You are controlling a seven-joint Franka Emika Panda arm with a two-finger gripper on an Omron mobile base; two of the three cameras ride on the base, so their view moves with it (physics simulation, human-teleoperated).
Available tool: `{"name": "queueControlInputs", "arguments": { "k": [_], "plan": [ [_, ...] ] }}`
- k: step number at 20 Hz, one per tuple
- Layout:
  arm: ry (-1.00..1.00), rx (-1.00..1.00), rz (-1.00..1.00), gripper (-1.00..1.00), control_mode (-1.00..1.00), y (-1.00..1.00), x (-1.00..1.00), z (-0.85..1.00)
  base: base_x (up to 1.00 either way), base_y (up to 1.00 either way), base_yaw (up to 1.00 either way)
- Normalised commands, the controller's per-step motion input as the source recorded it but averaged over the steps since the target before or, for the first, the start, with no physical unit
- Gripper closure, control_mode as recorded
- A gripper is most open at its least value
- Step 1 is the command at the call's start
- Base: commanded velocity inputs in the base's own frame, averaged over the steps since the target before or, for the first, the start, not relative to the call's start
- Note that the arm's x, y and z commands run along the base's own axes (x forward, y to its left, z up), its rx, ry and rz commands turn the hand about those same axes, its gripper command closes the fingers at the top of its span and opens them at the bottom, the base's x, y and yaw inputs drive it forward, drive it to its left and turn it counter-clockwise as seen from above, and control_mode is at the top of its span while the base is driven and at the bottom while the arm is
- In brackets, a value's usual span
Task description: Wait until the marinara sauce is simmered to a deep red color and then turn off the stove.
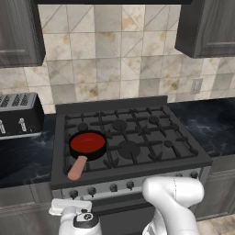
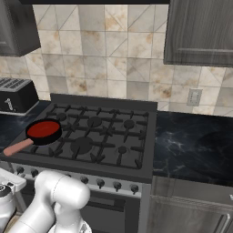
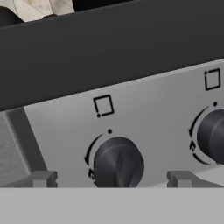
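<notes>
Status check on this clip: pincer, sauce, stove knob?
Pincer open, straddling a front knob. Marinara sauce red in skillet on stove. Nothing in the way.

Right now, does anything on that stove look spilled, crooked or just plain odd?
Nothing stands out. The skillet sits flat on the front left burner of the stove, and the red sauce is all inside it, with none on the grates. The handle juts toward the front edge above the knobs.

no words, brands or numbers can be read. the stove's (image 3: 131,100) silver front strip bears only signs: a small square outline with a corner dot above each knob (image 3: 118,162).
</notes>
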Motion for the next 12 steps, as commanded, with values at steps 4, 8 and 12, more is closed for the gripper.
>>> {"name": "queueControlInputs", "arguments": {
  "k": [4,8,12],
  "plan": [
    [0.0,0.0,0.0,-1.0,-1.0,-0.06,0.0,0.0,0.0,0.0,0.0],
    [0.0,0.01,0.0,-1.0,-1.0,-0.15,0.0,0.0,0.0,0.0,0.0],
    [0.0,0.0,0.0,-1.0,-1.0,0.0,0.0,0.0,0.0,0.0,0.0]
  ]
}}
